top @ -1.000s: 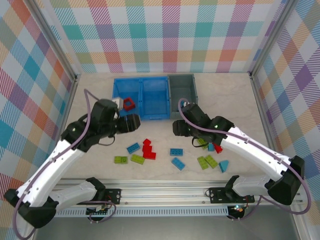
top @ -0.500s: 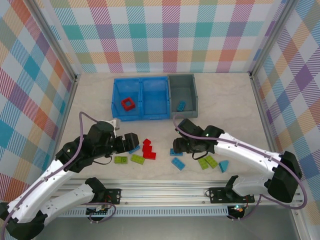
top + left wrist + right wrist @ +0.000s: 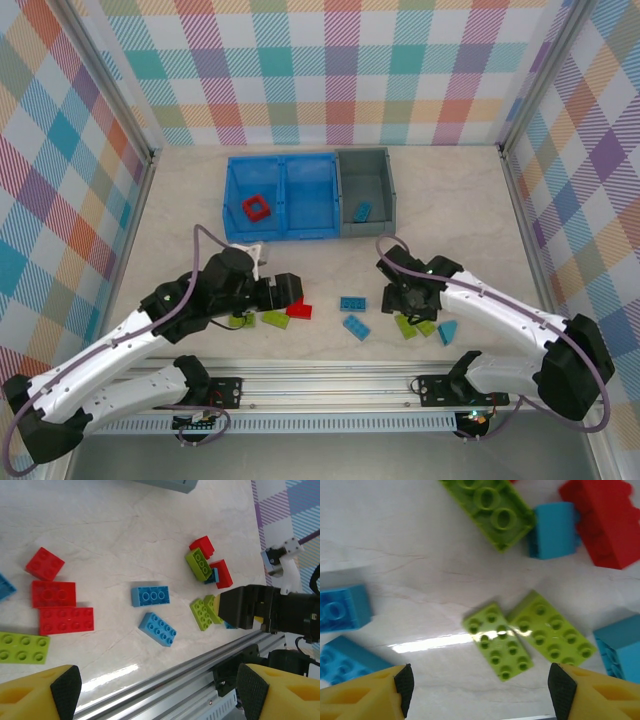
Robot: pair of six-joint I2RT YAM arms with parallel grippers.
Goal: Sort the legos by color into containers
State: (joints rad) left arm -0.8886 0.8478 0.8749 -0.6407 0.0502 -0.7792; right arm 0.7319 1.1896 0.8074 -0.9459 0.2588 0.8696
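Note:
Red, lime green and blue legos lie scattered on the table's near half. My left gripper hangs open over the red bricks, nothing between its fingers. Open as well, my right gripper sits low over two lime green bricks, straddling them without touching. The blue two-compartment bin at the back holds a red square frame in its left compartment. Beside it, the dark grey bin holds one blue brick.
Two blue bricks lie between the grippers. A lime green brick and two red ones sit by the right gripper. The metal rail runs along the near edge. Checkered walls enclose the table.
The left arm came down from the blue bin, where the red frame now lies, to the red bricks. The right arm moved right to the green bricks. Both grippers opened wider.

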